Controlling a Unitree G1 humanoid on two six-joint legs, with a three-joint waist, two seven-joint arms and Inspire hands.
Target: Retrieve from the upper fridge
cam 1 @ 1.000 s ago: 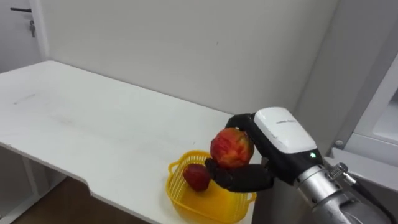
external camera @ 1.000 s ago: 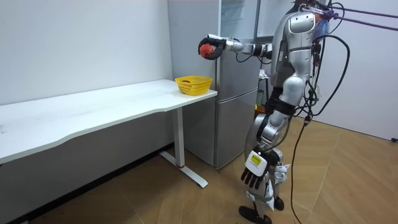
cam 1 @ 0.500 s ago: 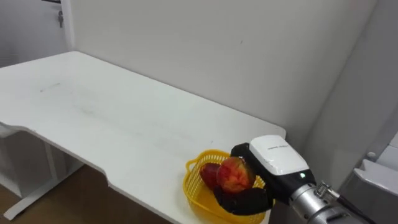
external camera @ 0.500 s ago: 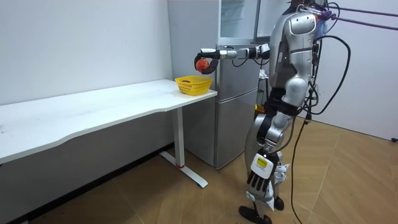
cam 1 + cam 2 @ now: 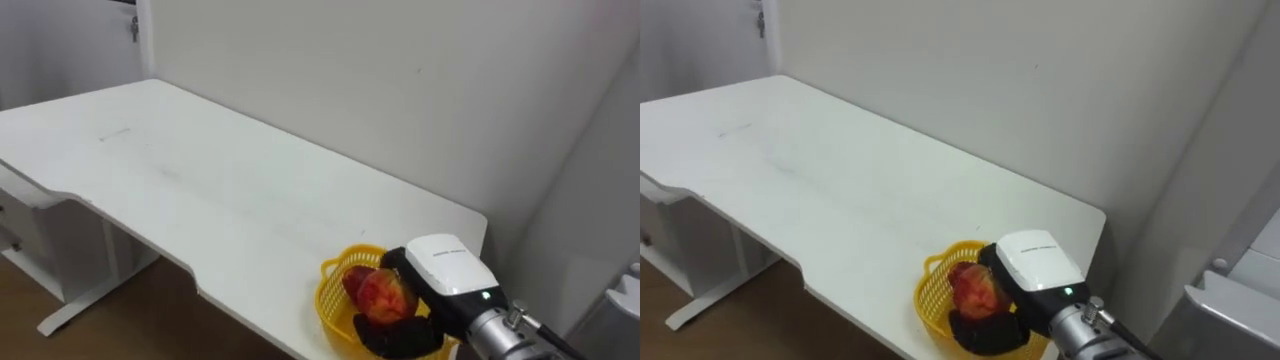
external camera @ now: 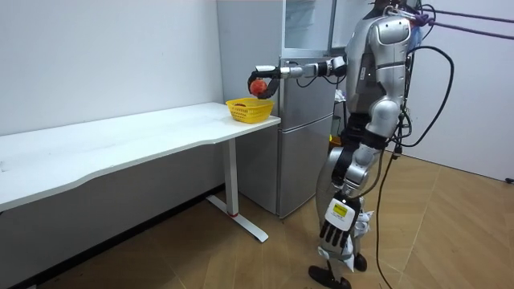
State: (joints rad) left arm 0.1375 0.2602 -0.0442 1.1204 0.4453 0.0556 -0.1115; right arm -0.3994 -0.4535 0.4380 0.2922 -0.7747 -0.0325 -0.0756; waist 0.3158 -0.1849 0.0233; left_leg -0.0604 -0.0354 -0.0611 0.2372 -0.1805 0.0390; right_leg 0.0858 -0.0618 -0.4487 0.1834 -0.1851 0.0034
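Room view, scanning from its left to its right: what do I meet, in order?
white table → yellow basket → fridge front → left hand, hanging low and open. The right hand, shut on the red fruit, sits directly above the basket, so I leave both out of the order.

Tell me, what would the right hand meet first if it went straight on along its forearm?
Probably nothing near: the right hand, shut on the red fruit, points level above the yellow basket and the white table. Depth is unclear.
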